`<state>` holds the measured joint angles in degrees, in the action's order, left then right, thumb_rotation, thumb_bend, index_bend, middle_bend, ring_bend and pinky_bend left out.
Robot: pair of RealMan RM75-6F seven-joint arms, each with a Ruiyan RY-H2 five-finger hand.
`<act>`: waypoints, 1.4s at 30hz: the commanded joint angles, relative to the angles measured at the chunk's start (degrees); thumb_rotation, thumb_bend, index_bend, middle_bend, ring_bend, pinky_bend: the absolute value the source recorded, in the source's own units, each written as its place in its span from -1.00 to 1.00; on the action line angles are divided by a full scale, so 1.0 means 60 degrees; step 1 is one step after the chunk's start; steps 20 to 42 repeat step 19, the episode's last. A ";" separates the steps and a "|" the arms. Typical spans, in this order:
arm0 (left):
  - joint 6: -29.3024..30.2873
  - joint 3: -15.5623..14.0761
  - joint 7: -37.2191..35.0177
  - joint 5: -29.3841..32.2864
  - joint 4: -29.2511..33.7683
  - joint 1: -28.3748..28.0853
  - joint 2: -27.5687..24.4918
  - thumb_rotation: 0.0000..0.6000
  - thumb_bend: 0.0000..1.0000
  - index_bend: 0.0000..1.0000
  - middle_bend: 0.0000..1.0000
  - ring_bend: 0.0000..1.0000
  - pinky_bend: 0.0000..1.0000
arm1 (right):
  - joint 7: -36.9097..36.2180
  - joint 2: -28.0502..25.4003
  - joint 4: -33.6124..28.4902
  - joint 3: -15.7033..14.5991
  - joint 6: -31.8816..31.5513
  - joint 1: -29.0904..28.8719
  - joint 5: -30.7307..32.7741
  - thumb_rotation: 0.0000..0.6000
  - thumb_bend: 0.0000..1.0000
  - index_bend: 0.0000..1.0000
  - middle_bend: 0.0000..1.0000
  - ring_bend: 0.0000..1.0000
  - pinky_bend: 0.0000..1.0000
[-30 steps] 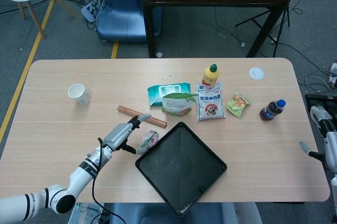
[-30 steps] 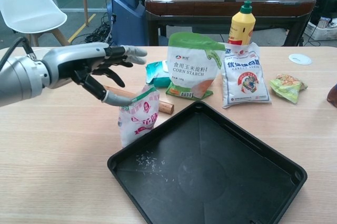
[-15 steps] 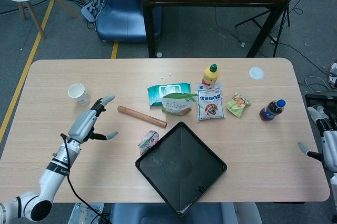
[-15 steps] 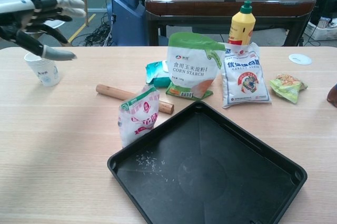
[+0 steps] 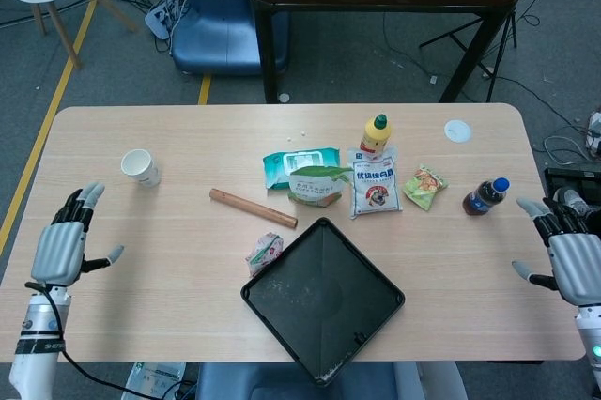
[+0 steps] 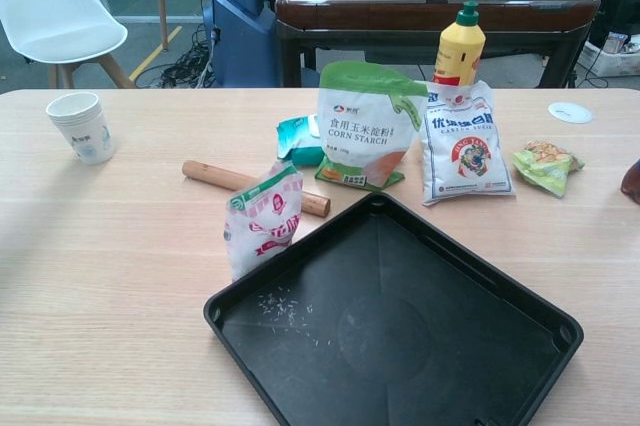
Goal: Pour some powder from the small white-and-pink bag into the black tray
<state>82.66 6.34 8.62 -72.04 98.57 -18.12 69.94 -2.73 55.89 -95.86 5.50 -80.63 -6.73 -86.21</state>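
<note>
Left hand [image 5: 60, 248] at the frame's left edge and right hand [image 5: 571, 264] at the right edge: fingers spread wide, holding nothing. Bag [image 6: 262, 220] stands upright at centre, touching the tray's [image 6: 545, 311] left corner; a few white specks lie in the tray.

Your wooden table [image 5: 141, 325] carries the black tray [image 5: 324, 299], pink-and-white bag [image 5: 265, 252], rolling pin [image 5: 252, 207], paper cup [image 5: 140, 166] and 2 bottles.
</note>
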 commanded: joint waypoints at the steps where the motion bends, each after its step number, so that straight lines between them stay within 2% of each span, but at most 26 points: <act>1: 0.0799 -0.0422 0.0789 -0.0245 0.0135 0.0657 0.0118 1.00 -0.65 -0.90 -0.91 -1.00 -0.78 | -0.0096 0.0091 0.0032 -0.0103 -0.0050 -0.0056 -0.0292 1.00 -0.67 -0.84 -0.61 -0.80 -0.77; 5: 0.1221 -0.0812 0.1278 -0.0536 0.0453 0.1129 0.0153 1.00 -0.65 -0.90 -0.91 -1.00 -0.80 | -0.0137 0.0219 0.0131 -0.0202 -0.0233 -0.0057 -0.0615 1.00 -0.67 -0.84 -0.61 -0.80 -0.77; 10: 0.1781 -0.1017 0.1574 -0.0958 0.0585 0.1593 0.0363 1.00 -0.65 -0.90 -0.91 -1.00 -0.80 | -0.0076 0.0326 0.0165 -0.0288 -0.0300 -0.0052 -0.0725 1.00 -0.67 -0.84 -0.61 -0.80 -0.77; 19: 0.2007 -0.0891 0.1565 -0.1207 0.0550 0.1925 0.0497 1.00 -0.65 -0.90 -0.91 -1.00 -0.80 | -0.0073 0.0357 0.0154 -0.0311 -0.0275 -0.0115 -0.0698 1.00 -0.67 -0.84 -0.61 -0.80 -0.77; 42: 0.2007 -0.0891 0.1565 -0.1207 0.0550 0.1925 0.0497 1.00 -0.65 -0.90 -0.91 -1.00 -0.80 | -0.0073 0.0357 0.0154 -0.0311 -0.0275 -0.0115 -0.0698 1.00 -0.67 -0.84 -0.61 -0.80 -0.77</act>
